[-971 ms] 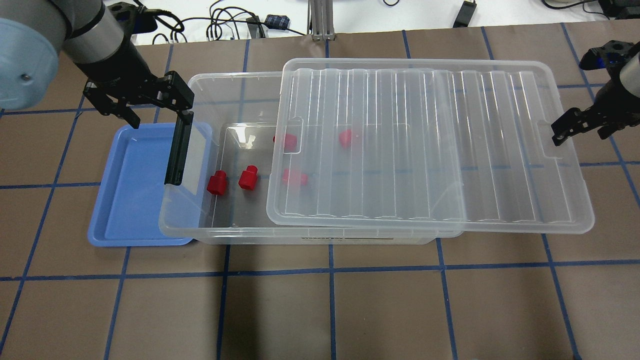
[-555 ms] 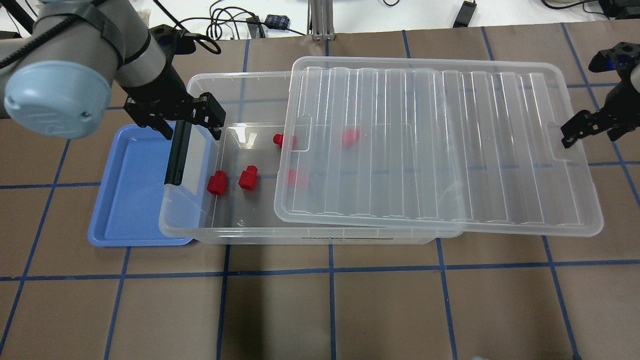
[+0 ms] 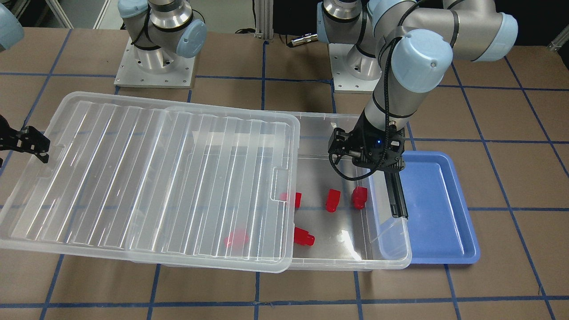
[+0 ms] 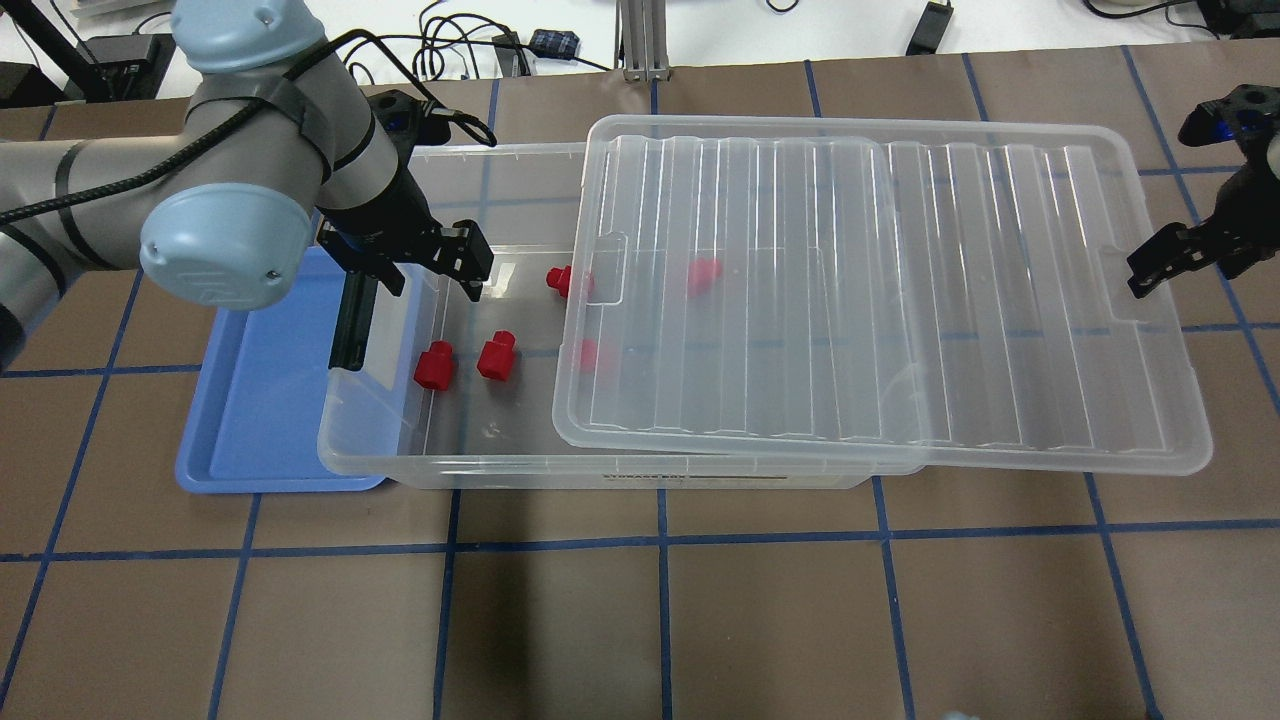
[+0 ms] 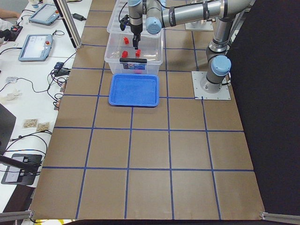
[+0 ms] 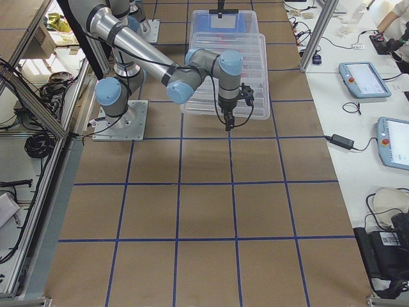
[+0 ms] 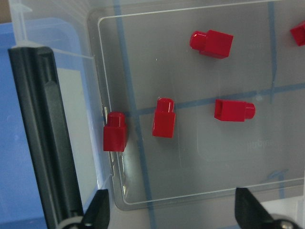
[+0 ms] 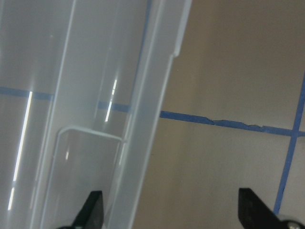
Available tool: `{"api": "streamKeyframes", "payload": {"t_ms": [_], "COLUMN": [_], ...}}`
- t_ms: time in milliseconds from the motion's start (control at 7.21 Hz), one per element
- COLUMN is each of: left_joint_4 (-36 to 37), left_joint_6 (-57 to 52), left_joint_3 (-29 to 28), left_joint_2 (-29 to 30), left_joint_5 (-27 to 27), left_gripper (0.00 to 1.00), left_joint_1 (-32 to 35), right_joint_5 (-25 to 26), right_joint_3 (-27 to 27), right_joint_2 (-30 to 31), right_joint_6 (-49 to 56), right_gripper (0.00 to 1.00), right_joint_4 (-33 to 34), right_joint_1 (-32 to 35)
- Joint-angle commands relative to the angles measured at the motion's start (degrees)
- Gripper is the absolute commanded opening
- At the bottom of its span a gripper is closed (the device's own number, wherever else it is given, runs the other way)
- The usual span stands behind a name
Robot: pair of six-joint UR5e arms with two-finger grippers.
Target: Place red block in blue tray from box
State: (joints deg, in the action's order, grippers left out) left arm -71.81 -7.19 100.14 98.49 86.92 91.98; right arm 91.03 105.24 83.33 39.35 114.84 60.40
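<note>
The clear box [image 4: 600, 476] stands mid-table with its ribbed lid [image 4: 880, 300] slid to the right, so its left end is uncovered. Three red blocks lie in the uncovered part [image 4: 434, 364] [image 4: 495, 357] [image 4: 560, 282]; two more show blurred under the lid [image 4: 590, 355] [image 4: 700, 275]. The blue tray [image 4: 260, 400] lies left of the box, partly under its end, and holds nothing. My left gripper [image 4: 432, 280] is open and empty above the uncovered end; its wrist view shows the blocks below [image 7: 164, 118]. My right gripper [image 4: 1165, 262] is open at the lid's right edge [image 8: 143, 119].
The black bar latch [image 4: 352, 320] stands up at the box's left end, between tray and blocks, just left of my left gripper. Cables and a metal post [image 4: 640, 40] lie beyond the table's far edge. The arm bases [image 3: 155, 58] stand in front of the box.
My left gripper has moved right, from above the blue tray and latch to above the uncovered end of the box. The lid has slid slightly to the right. The right gripper has barely moved.
</note>
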Motion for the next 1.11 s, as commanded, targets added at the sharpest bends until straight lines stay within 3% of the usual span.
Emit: {"api": "streamKeyframes", "payload": {"t_ms": [0, 277, 971], "left_joint_4": [6.81, 9.75, 12.47], "left_joint_6": [-0.54, -0.89, -3.62], "left_joint_3": [4.60, 6.29, 7.16], "left_joint_2": [1.88, 3.72, 7.24], "left_joint_5": [0.09, -0.09, 0.09], "left_gripper": [0.83, 0.73, 0.74], "left_joint_1": [0.04, 0.13, 0.83], "right_joint_5": [-0.07, -0.07, -0.51], "right_joint_3": [-0.03, 0.05, -0.21], "right_joint_2": [-0.01, -0.01, -0.28], "right_joint_6": [2.13, 3.01, 6.27], "right_gripper": [1.00, 1.00, 1.00], "right_joint_4": [0.03, 0.03, -0.84], "right_joint_1": [-0.37, -0.72, -2.13]}}
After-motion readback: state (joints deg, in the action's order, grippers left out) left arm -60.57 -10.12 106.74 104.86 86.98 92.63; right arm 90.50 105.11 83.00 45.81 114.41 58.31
